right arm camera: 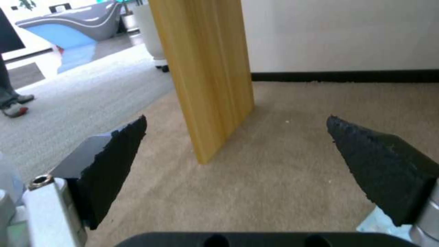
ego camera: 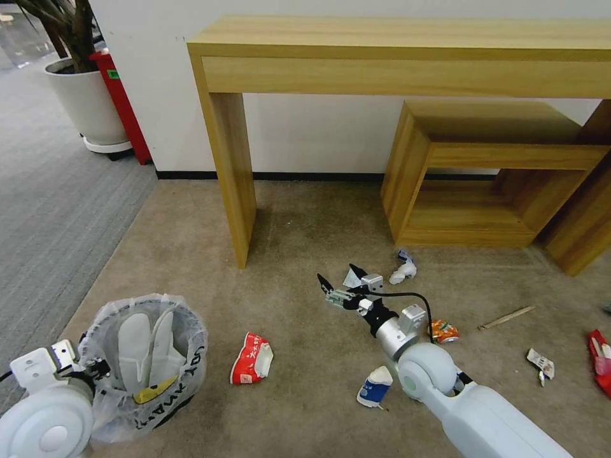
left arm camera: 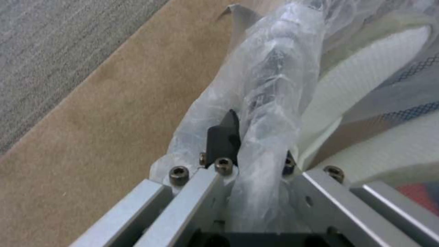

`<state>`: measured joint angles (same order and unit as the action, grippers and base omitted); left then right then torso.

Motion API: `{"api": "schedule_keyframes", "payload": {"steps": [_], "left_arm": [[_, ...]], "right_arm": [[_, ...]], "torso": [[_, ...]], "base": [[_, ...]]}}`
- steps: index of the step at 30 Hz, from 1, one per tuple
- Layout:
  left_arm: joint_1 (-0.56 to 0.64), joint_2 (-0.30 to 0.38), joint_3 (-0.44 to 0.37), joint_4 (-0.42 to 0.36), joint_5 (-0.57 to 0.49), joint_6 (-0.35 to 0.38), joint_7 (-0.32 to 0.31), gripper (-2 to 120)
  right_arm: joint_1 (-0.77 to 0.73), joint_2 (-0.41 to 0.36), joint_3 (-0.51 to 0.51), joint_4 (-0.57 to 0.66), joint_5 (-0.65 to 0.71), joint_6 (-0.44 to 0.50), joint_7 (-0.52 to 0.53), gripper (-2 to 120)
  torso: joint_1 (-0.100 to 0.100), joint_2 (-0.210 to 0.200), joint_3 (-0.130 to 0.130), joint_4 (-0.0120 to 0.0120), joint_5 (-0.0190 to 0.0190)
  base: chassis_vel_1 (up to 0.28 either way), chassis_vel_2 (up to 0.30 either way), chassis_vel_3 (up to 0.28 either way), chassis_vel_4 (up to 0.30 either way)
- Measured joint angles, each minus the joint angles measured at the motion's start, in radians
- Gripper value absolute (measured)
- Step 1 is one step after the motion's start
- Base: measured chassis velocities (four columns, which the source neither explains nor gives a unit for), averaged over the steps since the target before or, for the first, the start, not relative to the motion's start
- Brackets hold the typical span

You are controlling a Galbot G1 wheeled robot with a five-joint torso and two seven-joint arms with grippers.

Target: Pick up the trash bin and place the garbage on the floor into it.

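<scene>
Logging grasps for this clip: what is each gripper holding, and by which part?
Left gripper is shut on the trash bin at its bag-wrapped rim. Right gripper is open, holding nothing.

Beige carpet floor (ego camera: 305, 242) carrying litter around the right pincer (ego camera: 340, 283): red cup (ego camera: 251, 359), blue-white carton (ego camera: 374, 386) lying nearer the robot, orange can (ego camera: 443, 331), wooden stick (ego camera: 507, 317) lying to its right.

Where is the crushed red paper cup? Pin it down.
In the head view, the crushed red paper cup lies on the beige carpet, between the bag-lined trash bin on its left and the blue-white carton.
</scene>
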<state>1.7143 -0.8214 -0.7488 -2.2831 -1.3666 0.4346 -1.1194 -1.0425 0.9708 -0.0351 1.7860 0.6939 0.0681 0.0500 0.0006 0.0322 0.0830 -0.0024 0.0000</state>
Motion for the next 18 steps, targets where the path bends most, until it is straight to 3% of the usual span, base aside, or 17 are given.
{"api": "schedule_keyframes", "payload": {"steps": [7, 14, 17, 18], "left_arm": [[-0.008, -0.001, 0.010, 0.005, 0.009, 0.000, 0.009, 1], [-0.010, -0.009, 0.009, 0.010, 0.013, -0.004, 0.012, 1], [-0.001, -0.009, -0.002, 0.006, 0.013, -0.005, 0.012, 1], [-0.001, -0.009, -0.002, 0.006, 0.013, -0.005, 0.012, 1]], "right_arm": [[0.021, -0.003, -0.027, -0.016, 0.004, -0.019, 0.000, 100], [0.100, 0.020, -0.201, -0.035, 0.031, -0.173, 0.119, 100], [0.144, 0.068, -0.294, -0.038, 0.111, -0.294, 0.267, 100], [0.144, 0.068, -0.294, -0.038, 0.111, -0.294, 0.267, 100]], "torso": [[0.000, 0.000, 0.000, -0.0001, -0.0001], [0.000, 0.000, 0.000, 0.0001, -0.0001], [0.000, 0.000, 0.000, 0.0001, -0.0002], [0.000, 0.000, 0.000, 0.0001, -0.0002]], "base": [[0.022, -0.022, -0.024, 0.024], [0.000, 0.000, 0.000, 0.000], [0.000, 0.000, 0.000, 0.000], [0.000, 0.000, 0.000, 0.000]]}}
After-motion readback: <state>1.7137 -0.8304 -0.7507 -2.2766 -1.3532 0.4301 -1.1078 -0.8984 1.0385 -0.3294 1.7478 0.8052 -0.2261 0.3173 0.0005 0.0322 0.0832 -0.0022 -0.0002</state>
